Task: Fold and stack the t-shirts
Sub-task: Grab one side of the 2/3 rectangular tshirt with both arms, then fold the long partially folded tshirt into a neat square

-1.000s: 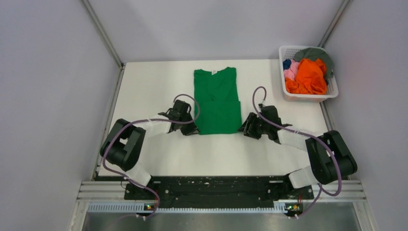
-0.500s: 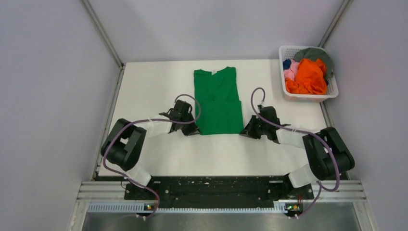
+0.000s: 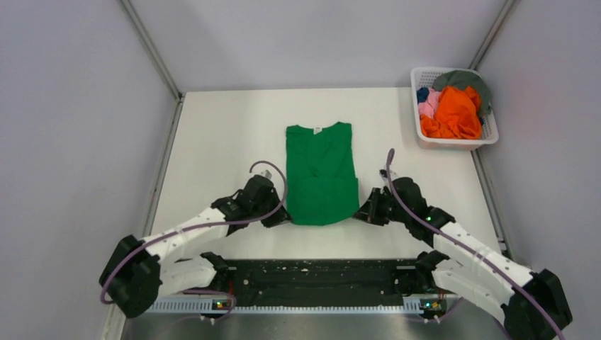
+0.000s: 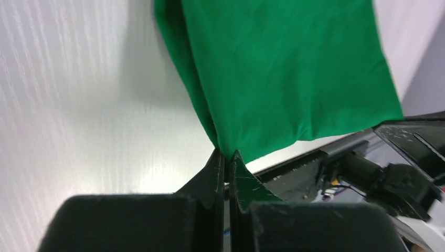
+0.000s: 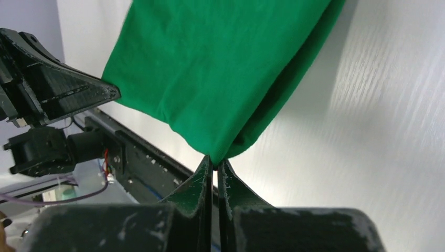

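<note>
The left gripper (image 3: 285, 219) is clamping the green t-shirt's (image 3: 320, 170) near left corner and the right gripper (image 3: 359, 214) its near right corner, the hem stretching between them. Bare table (image 3: 212, 134) is lying outside both grippers, and the white basket (image 3: 457, 143) is sitting far beyond the right one.

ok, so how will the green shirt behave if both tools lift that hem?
Probably floppy: the green shirt sags in a curve between the left tool and the right tool. Likely light: corner pinches alone hold it. It would probably drag across the table, not slide stiffly.
</note>
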`<state>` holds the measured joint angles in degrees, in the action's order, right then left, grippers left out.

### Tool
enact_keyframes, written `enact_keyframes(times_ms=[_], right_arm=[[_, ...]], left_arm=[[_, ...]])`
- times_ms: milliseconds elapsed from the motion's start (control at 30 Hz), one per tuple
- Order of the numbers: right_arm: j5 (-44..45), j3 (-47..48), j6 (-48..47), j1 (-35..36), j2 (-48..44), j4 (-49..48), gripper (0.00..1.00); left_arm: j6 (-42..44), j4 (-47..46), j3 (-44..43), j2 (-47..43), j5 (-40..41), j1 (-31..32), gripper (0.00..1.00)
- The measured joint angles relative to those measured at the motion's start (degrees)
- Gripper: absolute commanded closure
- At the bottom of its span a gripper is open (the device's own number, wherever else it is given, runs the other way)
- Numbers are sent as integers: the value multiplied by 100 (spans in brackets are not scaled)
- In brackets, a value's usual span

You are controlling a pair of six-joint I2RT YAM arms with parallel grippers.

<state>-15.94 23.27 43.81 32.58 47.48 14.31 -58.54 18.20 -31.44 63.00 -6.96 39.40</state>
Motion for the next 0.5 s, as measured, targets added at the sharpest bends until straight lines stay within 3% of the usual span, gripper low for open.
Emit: enact_keyframes(times_ms=[200, 500], right_arm=[[291, 243, 98, 28, -798, 527, 100], [809, 1440, -26, -490, 407, 55, 100]], left_arm=[[-111, 11, 101, -957, 212, 103, 100], [402, 428, -1613, 98, 968, -293, 100]])
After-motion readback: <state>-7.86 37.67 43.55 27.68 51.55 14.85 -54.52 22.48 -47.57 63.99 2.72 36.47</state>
